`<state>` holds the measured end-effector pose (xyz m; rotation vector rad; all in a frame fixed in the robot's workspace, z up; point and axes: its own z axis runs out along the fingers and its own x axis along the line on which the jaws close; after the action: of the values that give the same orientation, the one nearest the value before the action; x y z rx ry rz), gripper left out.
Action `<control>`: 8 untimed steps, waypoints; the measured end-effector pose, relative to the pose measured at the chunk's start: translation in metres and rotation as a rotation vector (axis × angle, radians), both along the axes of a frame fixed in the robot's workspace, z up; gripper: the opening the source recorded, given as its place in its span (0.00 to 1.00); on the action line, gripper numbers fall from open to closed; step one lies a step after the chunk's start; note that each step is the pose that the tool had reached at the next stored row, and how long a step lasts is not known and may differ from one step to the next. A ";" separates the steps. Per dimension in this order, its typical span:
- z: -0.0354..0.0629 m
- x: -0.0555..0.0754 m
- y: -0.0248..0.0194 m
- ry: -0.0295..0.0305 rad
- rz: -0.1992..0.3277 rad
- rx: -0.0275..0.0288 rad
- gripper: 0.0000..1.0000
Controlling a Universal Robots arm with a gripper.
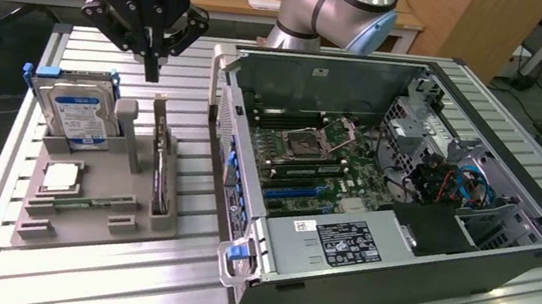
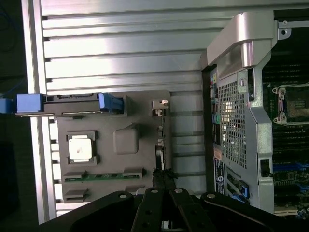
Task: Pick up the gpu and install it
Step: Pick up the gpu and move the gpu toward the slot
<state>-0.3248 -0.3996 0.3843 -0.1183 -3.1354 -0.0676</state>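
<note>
Slatted aluminium bench (image 1: 106, 287): black gripper (image 1: 153, 70), fingers together, at 12 o'clock of thin dark gpu card (image 1: 159, 161). Judged stiff, light, fragile; grip top edge.

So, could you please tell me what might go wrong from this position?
1. The gripper is shut above the gpu, which stands on edge in the gray holder. Lowered like this, it might strike the card's thin top edge.
2. The hard drive stands upright close by, so an off-line descent could bump it.
</note>
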 end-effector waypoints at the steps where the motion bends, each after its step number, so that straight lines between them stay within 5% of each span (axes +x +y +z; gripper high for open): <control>1: 0.0000 0.000 0.0000 0.0000 0.000 0.0000 0.10; 6: 0.0000 0.000 0.0000 0.0000 0.000 0.0000 0.11; 8: 0.0000 0.000 0.0000 0.0000 0.000 0.0000 0.23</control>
<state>-0.3248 -0.3996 0.3843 -0.1184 -3.1354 -0.0677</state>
